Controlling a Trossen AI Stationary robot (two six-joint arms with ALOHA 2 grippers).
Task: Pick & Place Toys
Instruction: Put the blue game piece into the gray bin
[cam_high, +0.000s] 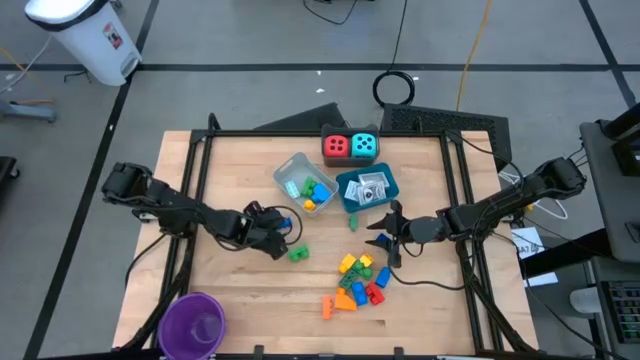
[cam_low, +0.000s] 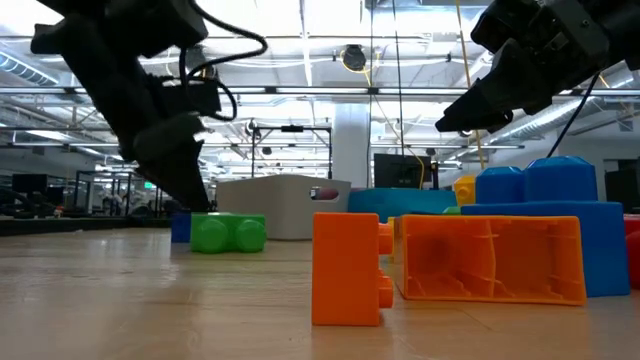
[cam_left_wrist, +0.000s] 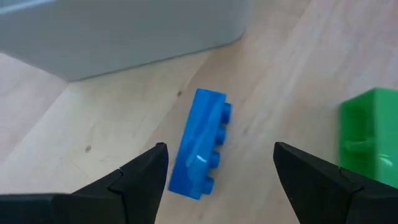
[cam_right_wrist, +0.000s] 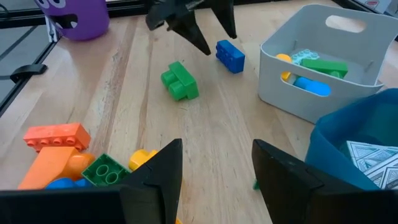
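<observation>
Left gripper (cam_left_wrist: 214, 168) gapes over blue brick (cam_left_wrist: 202, 143) (untouched); right gripper (cam_right_wrist: 214, 165) waits.

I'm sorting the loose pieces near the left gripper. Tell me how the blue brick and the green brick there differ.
The blue brick is long and narrow; the green brick is shorter and chunkier. The blue brick lies between the open fingers of the left gripper, while the green brick sits off to one side, outside them. The blue brick lies nearer the grey tray than the green brick. Both are studded plastic bricks lying loose on the wooden table, neither one held.
</observation>
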